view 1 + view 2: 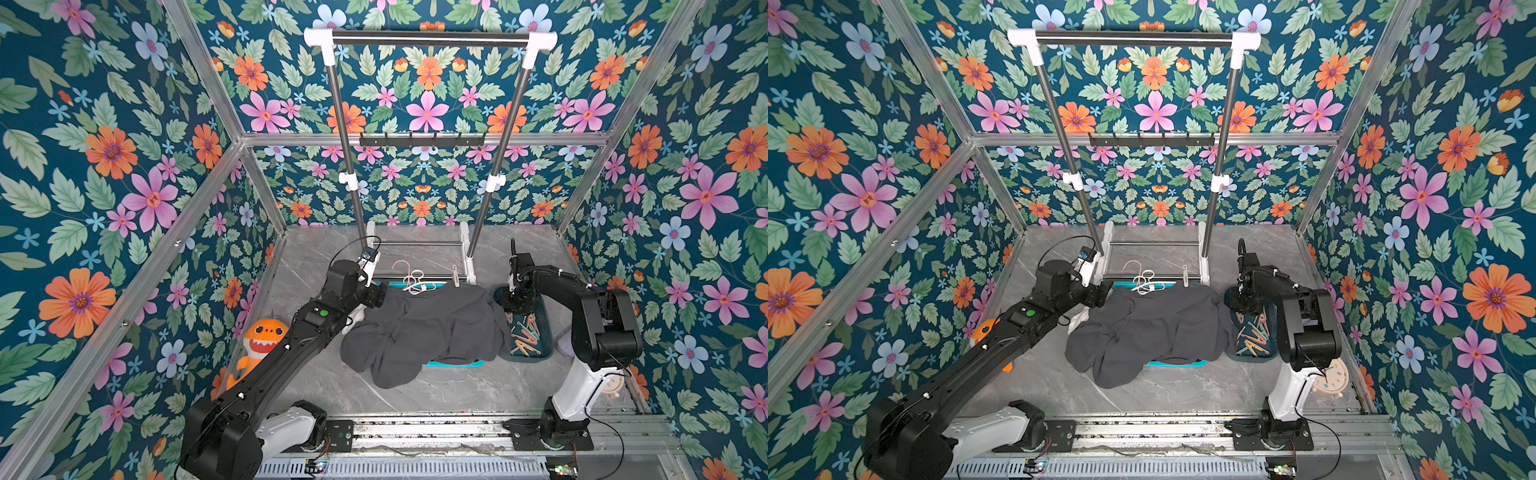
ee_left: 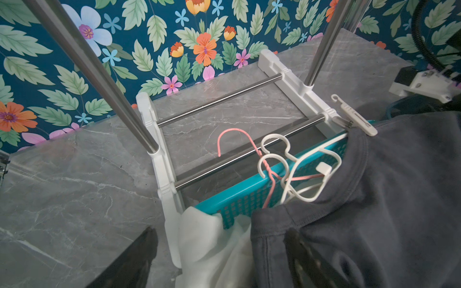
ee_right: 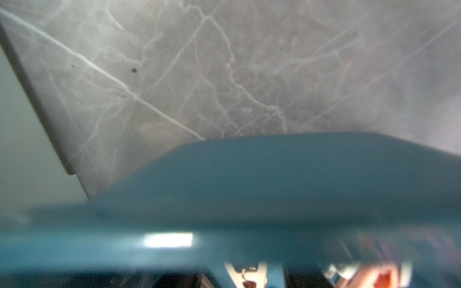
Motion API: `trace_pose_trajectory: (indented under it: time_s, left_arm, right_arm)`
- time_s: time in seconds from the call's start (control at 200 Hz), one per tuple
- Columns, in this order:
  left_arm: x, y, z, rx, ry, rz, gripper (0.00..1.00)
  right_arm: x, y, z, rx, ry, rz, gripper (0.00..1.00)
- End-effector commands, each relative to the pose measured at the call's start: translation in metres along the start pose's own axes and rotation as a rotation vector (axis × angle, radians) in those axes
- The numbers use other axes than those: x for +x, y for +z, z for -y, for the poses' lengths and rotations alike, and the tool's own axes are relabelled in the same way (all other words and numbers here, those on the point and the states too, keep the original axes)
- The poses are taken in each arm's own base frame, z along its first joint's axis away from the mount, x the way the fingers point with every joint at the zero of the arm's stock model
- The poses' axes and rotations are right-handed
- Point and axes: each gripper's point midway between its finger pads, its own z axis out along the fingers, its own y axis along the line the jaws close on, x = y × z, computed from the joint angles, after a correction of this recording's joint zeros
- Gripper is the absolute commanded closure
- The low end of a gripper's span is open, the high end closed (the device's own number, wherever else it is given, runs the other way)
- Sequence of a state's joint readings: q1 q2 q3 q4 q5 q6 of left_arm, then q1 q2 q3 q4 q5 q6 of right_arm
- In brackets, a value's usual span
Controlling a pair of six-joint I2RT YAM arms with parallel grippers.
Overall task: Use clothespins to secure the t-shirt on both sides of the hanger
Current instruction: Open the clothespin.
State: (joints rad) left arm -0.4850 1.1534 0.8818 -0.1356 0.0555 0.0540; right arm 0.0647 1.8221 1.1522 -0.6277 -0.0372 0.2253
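- Left gripper [image 2: 222,234]: jaws spread wide and holding nothing. One finger [image 2: 306,259] hangs over the edge of the shirt [image 2: 386,199], the other over the bare table [image 2: 74,187].
- Between those fingers lie a white cloth [image 2: 207,239] and a corner of the basket [image 2: 244,202].
- Right gripper [image 1: 508,305]: lowered into the far end of the tray [image 1: 547,345]. It is part open. The right wrist view is blurred and shows the tray's rim with a few pins at the frame's edge.
- Clothespins [image 1: 524,334]: a loose heap of slim spring clips in pink, tan, mint and pale tones. They lie crisscrossed in the near half of the tray, just beside the shirt and near the right gripper.
- Shirt: dark grey with a ribbed collar, crumpled over the basket in the middle of the table, between the two arms. No pin from the heap is on it.
- A white clip [image 2: 354,117] with a small hook stands at the collar. I cannot tell whether it bites the cloth or the basket rim.
- White hanger [image 2: 299,159] and pink hanger [image 2: 232,134]: tangled together at the far rim of the basket, just past the collar, with their hooks over the rack's low bar.
- Rack [image 1: 428,39]: a white and steel frame standing at the back of the table.
- An orange plush toy [image 1: 264,336] lies beside the left arm.
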Motion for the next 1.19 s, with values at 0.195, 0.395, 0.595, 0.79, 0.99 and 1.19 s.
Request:
trace_pose_trajectory:
  time_s: [0.195,0.395,0.595,0.79,0.99,1.19]
  left_arm:
    - [-0.003,0.006,0.007,0.046,-0.013,-0.011,0.19]
    - [-0.001,0.008,0.010,0.070,-0.036,-0.007,0.20]
    - [-0.002,0.006,0.007,0.074,-0.055,-0.016,0.21]
    - [-0.001,0.003,-0.003,0.088,-0.080,-0.053,0.25]
    - [0.013,0.009,0.004,0.191,-0.095,-0.160,0.31]
    - [0.025,0.008,0.013,0.313,-0.135,-0.249,0.38]
  right_arm:
    - [0.009,0.003,0.006,0.032,-0.008,-0.027,0.74]
    - [0.006,-0.004,0.006,0.029,0.008,0.007,0.80]
    - [0.004,-0.013,0.007,0.024,0.031,0.056,0.86]
    - [0.004,-0.022,0.006,0.010,0.044,0.098,0.89]
    - [0.005,-0.032,0.009,0.012,0.055,0.144,0.94]
    - [0.008,-0.044,0.008,-0.016,0.065,0.205,0.95]
